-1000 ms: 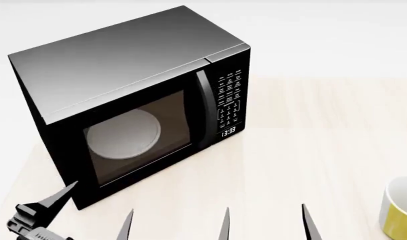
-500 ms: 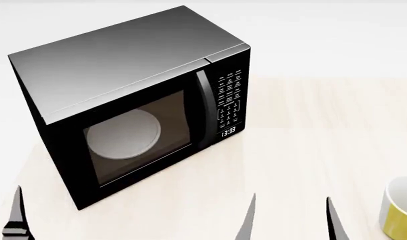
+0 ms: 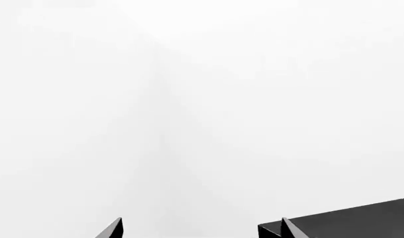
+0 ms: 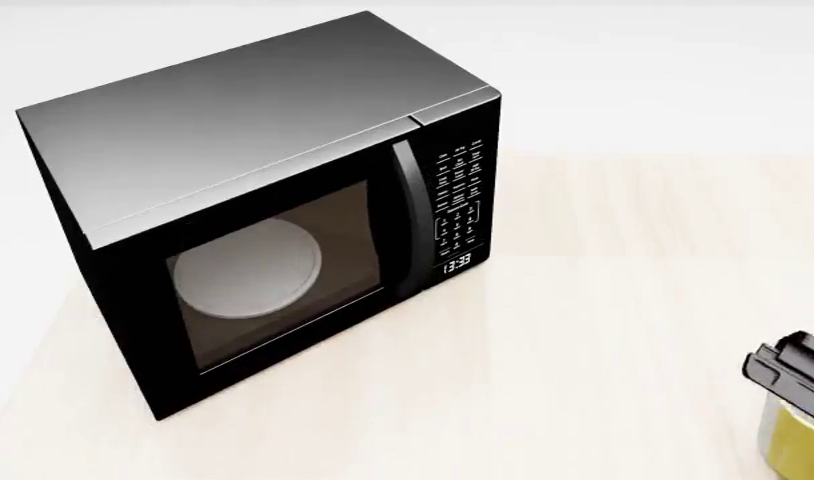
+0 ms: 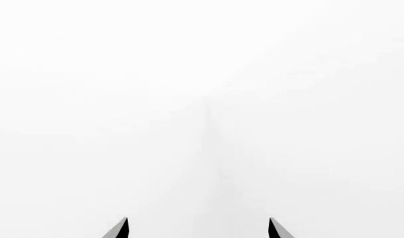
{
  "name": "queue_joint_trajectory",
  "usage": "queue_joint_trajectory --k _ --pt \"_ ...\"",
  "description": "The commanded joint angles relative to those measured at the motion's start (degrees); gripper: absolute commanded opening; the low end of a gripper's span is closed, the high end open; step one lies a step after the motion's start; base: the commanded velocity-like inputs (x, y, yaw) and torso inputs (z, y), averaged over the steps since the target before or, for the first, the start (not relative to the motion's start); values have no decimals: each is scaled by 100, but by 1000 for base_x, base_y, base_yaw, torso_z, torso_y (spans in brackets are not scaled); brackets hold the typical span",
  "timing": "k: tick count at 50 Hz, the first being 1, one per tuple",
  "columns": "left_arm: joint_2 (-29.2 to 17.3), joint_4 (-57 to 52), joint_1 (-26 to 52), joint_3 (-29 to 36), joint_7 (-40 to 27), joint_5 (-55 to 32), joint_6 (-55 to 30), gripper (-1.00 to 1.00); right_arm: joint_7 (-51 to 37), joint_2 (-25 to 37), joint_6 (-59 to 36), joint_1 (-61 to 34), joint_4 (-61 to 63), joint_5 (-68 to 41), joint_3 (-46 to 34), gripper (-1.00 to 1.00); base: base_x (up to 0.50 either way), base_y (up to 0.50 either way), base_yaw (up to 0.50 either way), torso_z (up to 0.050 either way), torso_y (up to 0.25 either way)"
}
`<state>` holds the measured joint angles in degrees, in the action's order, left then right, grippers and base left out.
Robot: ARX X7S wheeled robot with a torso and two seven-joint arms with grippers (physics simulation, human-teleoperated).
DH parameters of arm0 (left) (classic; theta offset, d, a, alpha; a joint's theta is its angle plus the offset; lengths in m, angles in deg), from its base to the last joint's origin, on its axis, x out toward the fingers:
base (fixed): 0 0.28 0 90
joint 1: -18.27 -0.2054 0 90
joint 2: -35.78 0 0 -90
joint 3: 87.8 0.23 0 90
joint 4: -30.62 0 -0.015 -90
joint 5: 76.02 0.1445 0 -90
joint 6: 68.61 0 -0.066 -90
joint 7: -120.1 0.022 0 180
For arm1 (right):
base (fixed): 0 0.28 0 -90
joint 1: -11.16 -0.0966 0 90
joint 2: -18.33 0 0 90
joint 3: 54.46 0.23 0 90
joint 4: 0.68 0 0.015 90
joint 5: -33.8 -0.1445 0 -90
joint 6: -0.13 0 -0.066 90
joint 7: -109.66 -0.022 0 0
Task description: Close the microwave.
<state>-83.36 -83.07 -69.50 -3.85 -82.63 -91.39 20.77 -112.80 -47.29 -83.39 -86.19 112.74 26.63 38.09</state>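
Table's pretty roomy: the microwave blocks the whole left-back part, but everything in front of its door and off to its right is bare wood. Only snag on the right edge is a yellow mug with a dark arm part over it

You have one microwave with one turntable plate behind its door, one table, one yellow mug, and two grippers, left and right, each showing two fingertips.
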Motion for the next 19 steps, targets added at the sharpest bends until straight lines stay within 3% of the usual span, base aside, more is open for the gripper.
queue_joint_trajectory --k 1,19 --pt "40 -457 36 -416 -383 311 -39 100 -497 89 -455 -89 642 163 933 100 0 0 0 0 0" --pt "153 -305 50 -466 -541 365 7 100 -447 57 -401 -95 528 216 755 100 0 0 0 0 0"
